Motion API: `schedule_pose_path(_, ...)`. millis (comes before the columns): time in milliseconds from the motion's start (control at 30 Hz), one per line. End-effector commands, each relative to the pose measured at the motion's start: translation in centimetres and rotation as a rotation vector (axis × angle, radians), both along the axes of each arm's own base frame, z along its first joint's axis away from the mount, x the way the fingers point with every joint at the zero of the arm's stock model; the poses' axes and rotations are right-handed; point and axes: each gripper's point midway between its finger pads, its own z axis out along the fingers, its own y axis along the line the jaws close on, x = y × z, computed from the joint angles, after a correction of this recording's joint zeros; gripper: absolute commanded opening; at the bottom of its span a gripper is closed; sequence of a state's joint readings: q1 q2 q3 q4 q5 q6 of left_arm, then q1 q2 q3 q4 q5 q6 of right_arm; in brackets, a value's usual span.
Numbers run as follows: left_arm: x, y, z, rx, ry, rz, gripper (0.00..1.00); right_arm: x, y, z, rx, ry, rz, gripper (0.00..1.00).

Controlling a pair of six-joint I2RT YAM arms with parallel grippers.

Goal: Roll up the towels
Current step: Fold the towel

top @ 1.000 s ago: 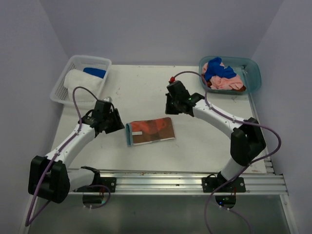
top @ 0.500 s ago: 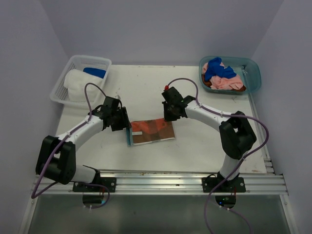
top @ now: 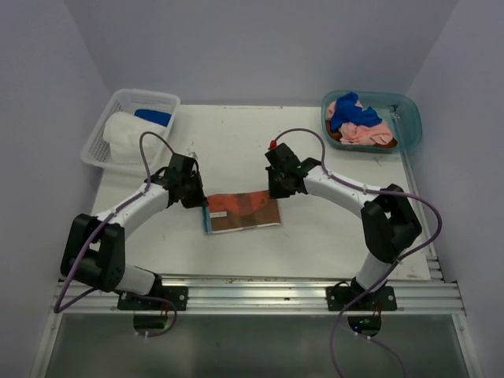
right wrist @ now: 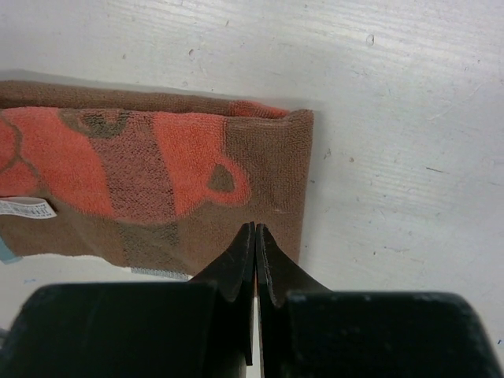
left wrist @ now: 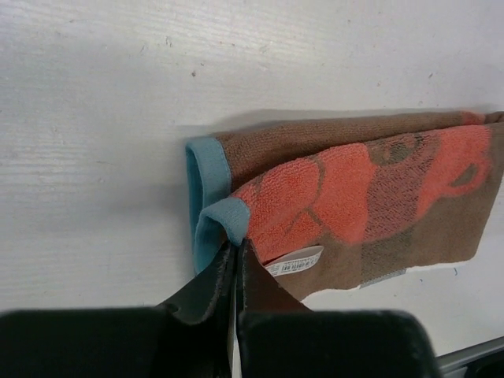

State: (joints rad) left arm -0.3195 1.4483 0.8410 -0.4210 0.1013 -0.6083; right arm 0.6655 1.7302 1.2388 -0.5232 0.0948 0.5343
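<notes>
Pinching the brown towel (top: 244, 211) at its teal hem (left wrist: 206, 189) with left jaws, right jaws closed opposite, we haven't rolled it yet.

- A brown towel (top: 244, 212) with orange patches and a teal hem lies folded flat at mid-table, toward the near side. The hem's left corner curls up.
- Pink towels (top: 366, 134) and a royal blue towel (top: 346, 112) lie crumpled in the tub (top: 415, 126), far right.
- A rolled white towel (top: 126, 138) and a second blue towel (top: 152, 116) lie in the basket (top: 96, 140), far left.
</notes>
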Motion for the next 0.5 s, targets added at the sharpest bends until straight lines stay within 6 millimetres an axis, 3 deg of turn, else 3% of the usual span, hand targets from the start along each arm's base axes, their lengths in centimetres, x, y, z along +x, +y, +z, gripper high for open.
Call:
schedule_pose_path(0,1.4,-0.7,4.1,-0.045,-0.111,-0.015,0.00,0.2,-0.6,1.2,0.001,-0.033,-0.016,0.00)
schedule_pose_path(267,2.3,-1.1,5.8,-0.056,-0.137,-0.010,0.00,0.7,0.0,1.6,0.021,-0.035,-0.010,0.00)
schedule_pose_path(467,4.1,-0.2,3.2,0.025,-0.099,0.017,0.00,1.1,0.9,1.8,0.049,-0.035,0.000,0.01)
